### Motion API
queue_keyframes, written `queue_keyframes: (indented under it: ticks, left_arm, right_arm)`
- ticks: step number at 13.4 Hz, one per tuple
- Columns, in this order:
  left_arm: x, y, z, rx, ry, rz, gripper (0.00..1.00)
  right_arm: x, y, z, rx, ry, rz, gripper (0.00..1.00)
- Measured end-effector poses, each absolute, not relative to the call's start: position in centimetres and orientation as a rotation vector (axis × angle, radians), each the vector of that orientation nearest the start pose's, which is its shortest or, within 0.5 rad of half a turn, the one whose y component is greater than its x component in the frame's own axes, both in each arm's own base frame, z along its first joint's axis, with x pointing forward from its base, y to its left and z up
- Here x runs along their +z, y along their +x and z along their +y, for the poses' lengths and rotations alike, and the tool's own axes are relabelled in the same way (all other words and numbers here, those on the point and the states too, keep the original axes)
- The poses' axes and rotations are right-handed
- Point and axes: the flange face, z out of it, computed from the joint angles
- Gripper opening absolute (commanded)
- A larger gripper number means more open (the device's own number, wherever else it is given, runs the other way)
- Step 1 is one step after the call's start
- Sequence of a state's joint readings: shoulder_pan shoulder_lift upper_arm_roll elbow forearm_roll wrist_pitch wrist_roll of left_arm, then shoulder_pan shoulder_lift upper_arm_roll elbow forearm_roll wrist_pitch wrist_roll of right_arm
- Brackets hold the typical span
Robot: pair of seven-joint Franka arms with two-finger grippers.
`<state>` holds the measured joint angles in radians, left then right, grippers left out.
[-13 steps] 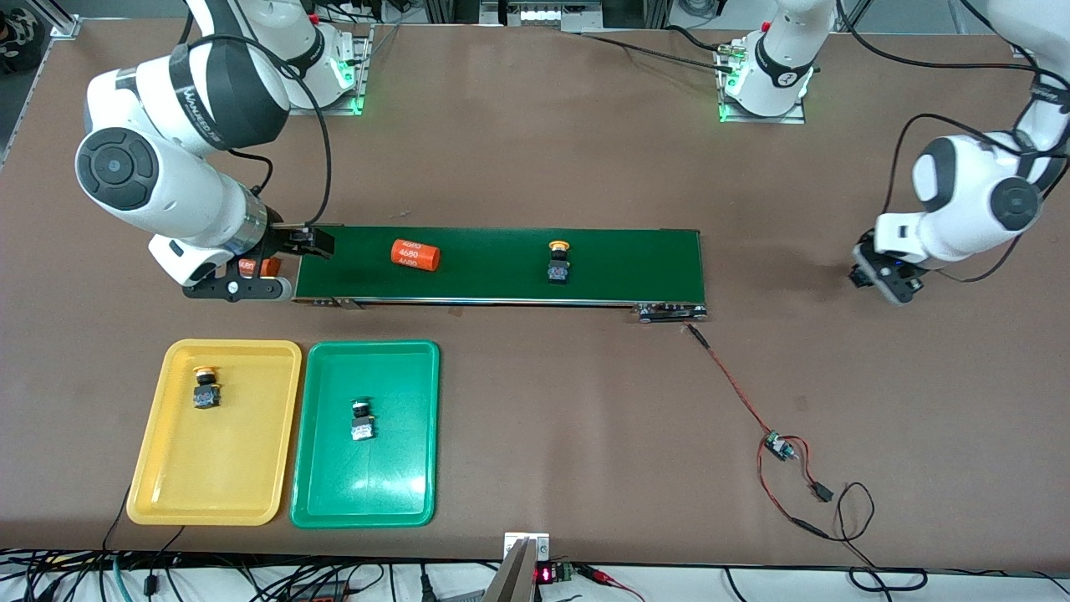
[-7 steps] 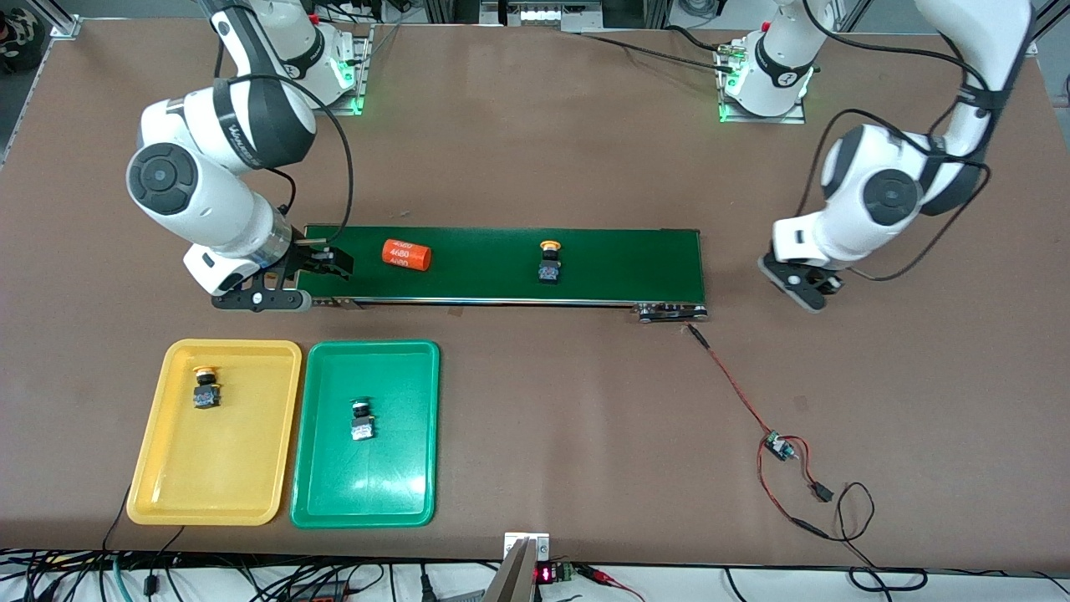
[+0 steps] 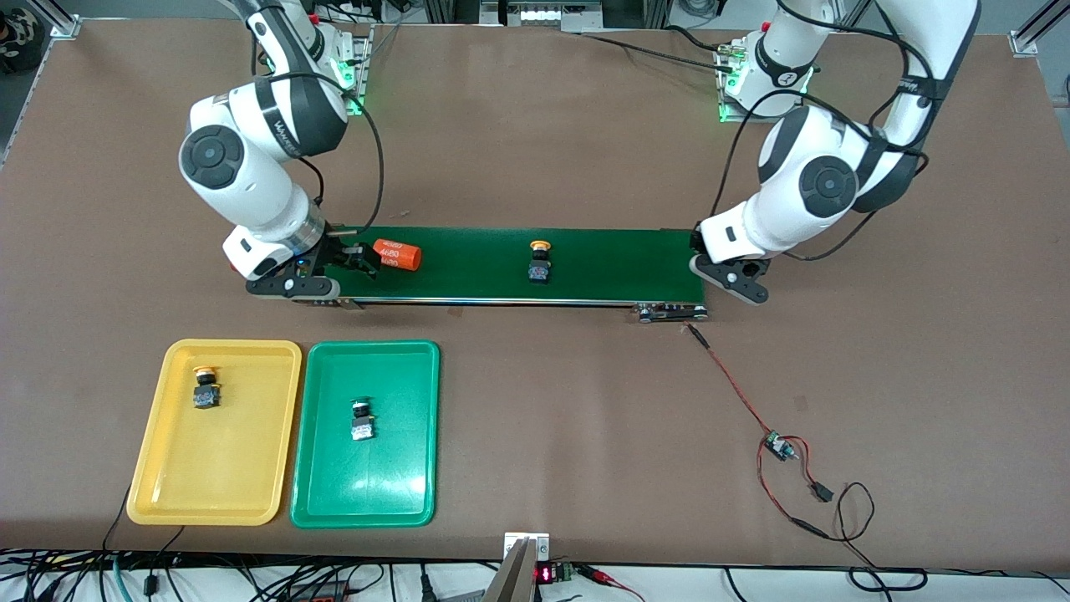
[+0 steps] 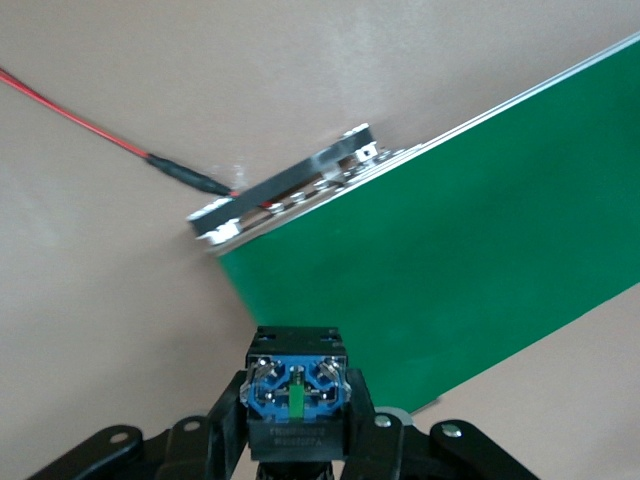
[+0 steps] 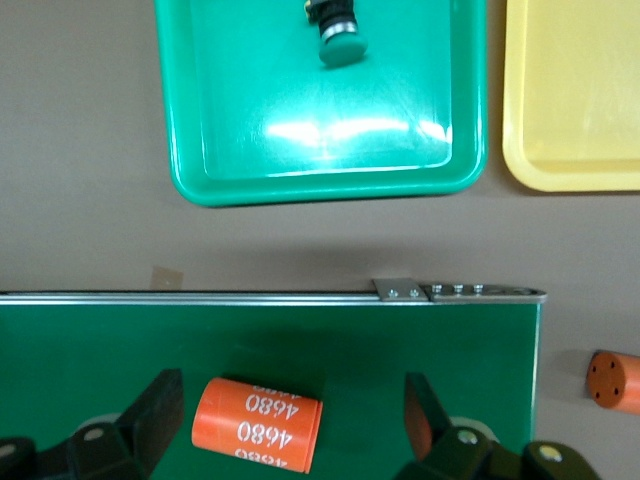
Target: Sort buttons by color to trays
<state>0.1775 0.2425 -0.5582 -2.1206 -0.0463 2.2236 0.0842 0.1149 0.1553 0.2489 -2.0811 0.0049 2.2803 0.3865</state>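
A yellow-capped button [image 3: 539, 261] lies on the dark green conveyor belt [image 3: 602, 267]. Another yellow-capped button [image 3: 204, 387] sits in the yellow tray [image 3: 209, 468]. A green-capped button [image 3: 362, 420] sits in the green tray [image 3: 368, 485]; it also shows in the right wrist view [image 5: 340, 35]. My left gripper [image 3: 736, 280] hovers at the belt's end toward the left arm. It is shut on a black button [image 4: 296, 385] with a blue underside; its cap is hidden. My right gripper [image 5: 290, 390] is open over the belt's other end.
An orange cylinder printed "4680" [image 5: 257, 422] lies on the belt between my right gripper's open fingers. A second orange cylinder [image 5: 615, 380] lies on the table beside that belt end. A red wire [image 3: 736, 393] runs from the belt to a small circuit board.
Both arms have swung in toward the belt: the left gripper from the table's end to the belt's end, the right gripper over the cylinder. The cylinder and belt button drifted toward the right arm's end.
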Motion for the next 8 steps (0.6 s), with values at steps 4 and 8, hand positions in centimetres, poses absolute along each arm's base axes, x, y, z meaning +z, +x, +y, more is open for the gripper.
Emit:
queue_keyframes:
  ticks: [4, 8]
  left_arm:
    - [27.6, 51.4, -24.3, 0.217, -3.269, 0.538, 0.00]
    - [25.8, 51.6, -25.4, 0.242, -3.301, 0.431, 0.00]
  right_arm:
    - [36.4, 51.4, 20.0, -0.057, -3.097, 0.069, 0.97]
    - [36.0, 49.3, 23.8, -0.114, -3.065, 0.128, 0.97]
